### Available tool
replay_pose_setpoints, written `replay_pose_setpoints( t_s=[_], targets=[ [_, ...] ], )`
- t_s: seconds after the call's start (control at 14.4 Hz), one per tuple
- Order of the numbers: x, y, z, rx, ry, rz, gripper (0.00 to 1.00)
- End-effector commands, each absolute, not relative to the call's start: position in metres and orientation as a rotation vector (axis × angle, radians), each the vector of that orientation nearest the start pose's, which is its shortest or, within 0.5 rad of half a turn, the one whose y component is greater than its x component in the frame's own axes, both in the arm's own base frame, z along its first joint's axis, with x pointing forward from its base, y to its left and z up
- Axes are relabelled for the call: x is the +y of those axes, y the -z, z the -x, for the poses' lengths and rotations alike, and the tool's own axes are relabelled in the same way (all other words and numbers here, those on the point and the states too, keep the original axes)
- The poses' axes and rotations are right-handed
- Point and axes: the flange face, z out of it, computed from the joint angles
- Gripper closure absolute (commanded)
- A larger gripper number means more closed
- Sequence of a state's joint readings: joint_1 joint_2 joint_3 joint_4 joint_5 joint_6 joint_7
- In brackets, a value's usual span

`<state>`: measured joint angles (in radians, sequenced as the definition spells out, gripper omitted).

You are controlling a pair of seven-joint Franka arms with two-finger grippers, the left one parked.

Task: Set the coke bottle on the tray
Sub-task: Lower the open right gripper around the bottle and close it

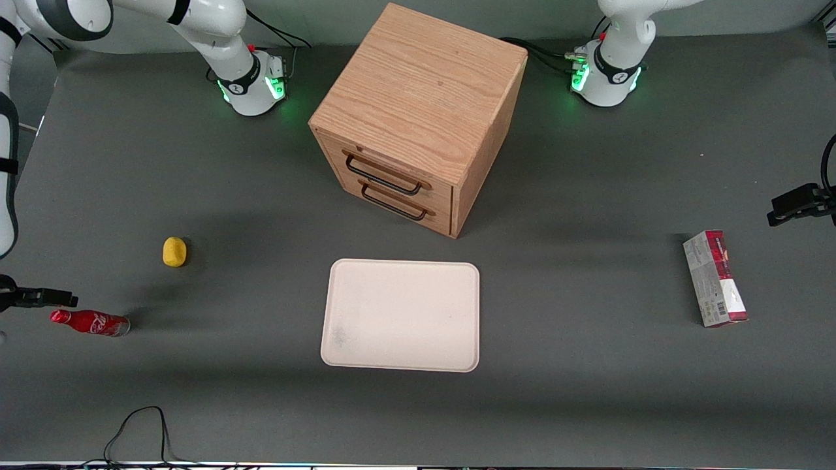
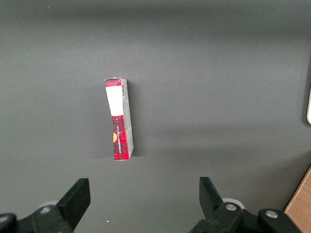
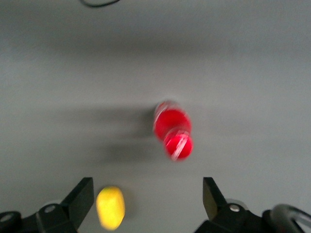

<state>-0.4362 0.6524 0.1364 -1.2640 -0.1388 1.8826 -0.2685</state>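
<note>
The coke bottle (image 1: 91,322) is small and red with a white logo. It stands upright on the grey table at the working arm's end, well apart from the tray. It also shows in the right wrist view (image 3: 173,129), blurred. The cream-white tray (image 1: 400,314) lies flat in front of the cabinet, nearer the front camera, with nothing on it. My right gripper (image 3: 148,199) hangs above the table, open wide and empty. The bottle is clear of its fingers and not between them.
A small yellow object (image 1: 174,251) lies near the bottle, farther from the front camera; it shows by one finger in the right wrist view (image 3: 110,207). The oak two-drawer cabinet (image 1: 418,117) stands mid-table. A red-and-grey carton (image 1: 715,277) lies toward the parked arm's end. A black cable (image 1: 140,424) loops at the table's front edge.
</note>
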Motion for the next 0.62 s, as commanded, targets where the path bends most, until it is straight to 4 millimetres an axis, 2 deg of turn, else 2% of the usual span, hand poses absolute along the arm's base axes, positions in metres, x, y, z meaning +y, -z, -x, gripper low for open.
replay_pose_setpoints(
  t_s=[0.0, 0.14, 0.55],
  targets=[
    [-0.266, -0.355, -0.700, -0.050, 0.007, 3.199, 0.01],
    [-0.277, -0.341, -0.700, -0.044, 0.035, 3.196, 0.01],
    [-0.276, -0.332, -0.699, -0.040, 0.018, 3.182, 0.06]
  ],
)
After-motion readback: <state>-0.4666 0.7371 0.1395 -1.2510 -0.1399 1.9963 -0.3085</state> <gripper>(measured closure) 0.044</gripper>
